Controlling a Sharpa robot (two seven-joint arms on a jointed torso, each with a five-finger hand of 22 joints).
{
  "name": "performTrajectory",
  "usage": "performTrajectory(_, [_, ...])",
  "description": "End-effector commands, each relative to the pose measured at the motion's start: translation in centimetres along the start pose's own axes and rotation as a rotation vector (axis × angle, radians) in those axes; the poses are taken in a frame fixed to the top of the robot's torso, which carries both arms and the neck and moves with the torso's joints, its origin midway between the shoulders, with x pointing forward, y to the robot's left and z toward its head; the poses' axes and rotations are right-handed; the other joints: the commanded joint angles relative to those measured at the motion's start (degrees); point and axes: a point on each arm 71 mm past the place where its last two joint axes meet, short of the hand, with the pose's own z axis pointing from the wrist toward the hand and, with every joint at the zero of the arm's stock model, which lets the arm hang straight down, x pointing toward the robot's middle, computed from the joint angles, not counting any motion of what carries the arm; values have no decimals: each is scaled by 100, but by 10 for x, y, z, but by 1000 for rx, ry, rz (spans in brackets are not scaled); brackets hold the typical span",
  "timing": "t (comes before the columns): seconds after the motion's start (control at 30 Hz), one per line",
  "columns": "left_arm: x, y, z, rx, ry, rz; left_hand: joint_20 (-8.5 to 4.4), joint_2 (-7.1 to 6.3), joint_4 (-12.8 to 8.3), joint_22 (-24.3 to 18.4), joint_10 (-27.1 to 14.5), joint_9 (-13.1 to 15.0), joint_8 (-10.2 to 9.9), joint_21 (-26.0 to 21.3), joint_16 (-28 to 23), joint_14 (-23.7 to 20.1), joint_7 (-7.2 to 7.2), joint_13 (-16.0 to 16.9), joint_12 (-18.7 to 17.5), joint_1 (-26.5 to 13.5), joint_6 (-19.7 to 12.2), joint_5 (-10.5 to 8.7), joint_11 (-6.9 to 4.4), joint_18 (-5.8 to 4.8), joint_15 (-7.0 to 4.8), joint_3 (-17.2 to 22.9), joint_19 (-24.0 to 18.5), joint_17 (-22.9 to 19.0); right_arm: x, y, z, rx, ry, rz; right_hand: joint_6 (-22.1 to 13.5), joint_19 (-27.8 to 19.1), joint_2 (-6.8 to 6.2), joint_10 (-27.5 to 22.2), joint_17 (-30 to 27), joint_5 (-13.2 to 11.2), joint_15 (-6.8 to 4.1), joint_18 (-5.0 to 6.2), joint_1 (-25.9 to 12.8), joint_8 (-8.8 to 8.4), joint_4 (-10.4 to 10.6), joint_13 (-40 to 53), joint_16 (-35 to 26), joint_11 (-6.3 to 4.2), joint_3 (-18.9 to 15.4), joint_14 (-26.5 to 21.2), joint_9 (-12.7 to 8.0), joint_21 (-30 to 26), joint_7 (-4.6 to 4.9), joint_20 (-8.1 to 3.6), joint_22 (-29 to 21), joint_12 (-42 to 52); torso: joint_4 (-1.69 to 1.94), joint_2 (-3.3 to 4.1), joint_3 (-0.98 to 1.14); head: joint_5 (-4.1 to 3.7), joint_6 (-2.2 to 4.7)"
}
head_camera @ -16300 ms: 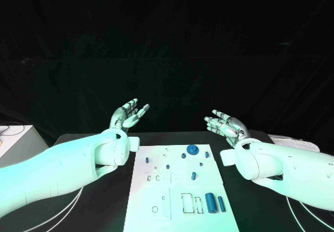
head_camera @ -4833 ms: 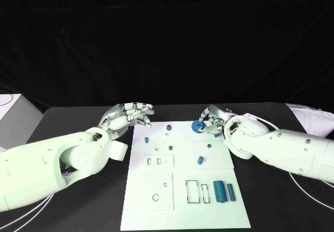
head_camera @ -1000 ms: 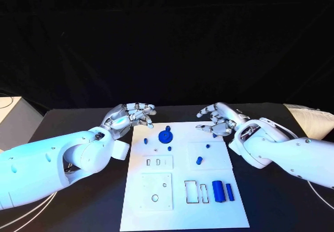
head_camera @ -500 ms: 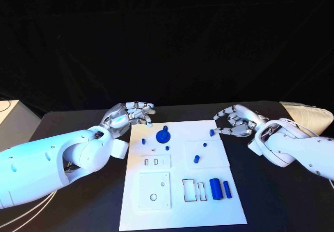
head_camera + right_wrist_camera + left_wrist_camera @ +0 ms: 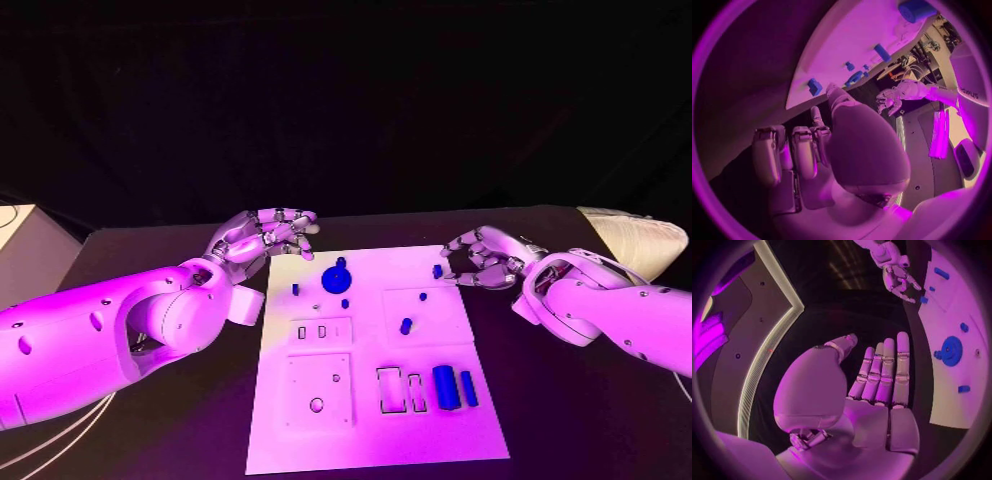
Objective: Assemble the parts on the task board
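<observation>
Hovering off the far-left corner of the task board [image 5: 378,400], the left hand [image 5: 270,234] holds nothing, its fingers apart and loosely curled. On the board lie the round blue part [image 5: 336,280] (nearest those fingers, yet apart from them) and a small blue part [image 5: 437,271] by the right edge. Just beside that piece — touching or not, I cannot tell — the right hand [image 5: 483,258] curls its fingers inward, and whether it grips anything is unclear.

White task board [image 5: 361,420] flat mid-table, small blue parts [image 5: 336,280] scattered on it

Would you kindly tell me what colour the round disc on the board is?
Blue; the disc shows best in the head view.
</observation>
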Motion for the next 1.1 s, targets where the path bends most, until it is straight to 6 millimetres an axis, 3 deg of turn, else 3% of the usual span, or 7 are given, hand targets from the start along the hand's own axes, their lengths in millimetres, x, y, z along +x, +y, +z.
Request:
performTrajectory(0.03, [3, -1, 0, 12, 23, -9, 0, 36, -27, 7, 31, 8, 20, 28, 35, -42, 175, 5, 15, 7, -38, -37, 13, 76, -15, 12, -34, -5, 3, -2, 2, 18, 6, -10, -9, 341, 44, 190, 1509, -27, 35, -19, 54, -23, -14, 1090, 19, 20, 34, 618, -3, 5, 28, 25, 1181, -1, 11, 4, 2, 12, -11])
performTrajectory(0.7, [2, -1, 0, 10, 20, -8, 0, 36, -27, 7, 31, 8, 20, 28, 35, -42, 175, 5, 15, 7, -38, -37, 13, 76, -15, 12, -34, -5, 19, -5, 11, 64, 24, -3, 50, 351, 115, 222, 1509, 5, 31, -23, 76, -2, -7, 1120, 19, 13, 99, 618, 4, 17, 19, 25, 1193, 30, -2, 1, 5, 53, -69])
performTrajectory(1.1, [1, -1, 0, 9, 19, -7, -1, 39, -29, 13, 10, 8, 21, 40, 41, -42, 177, 1, 12, 7, -40, -37, 15, 76, -15, 16, -41, -10, 21, -8, 11, 73, 24, -2, 247, 384, 204, 307, 1509, 13, 0, -36, 80, 77, -4, 1201, 19, -25, 257, 618, 24, 61, -22, 2, 1238, 113, -3, -1, 7, 56, -65])
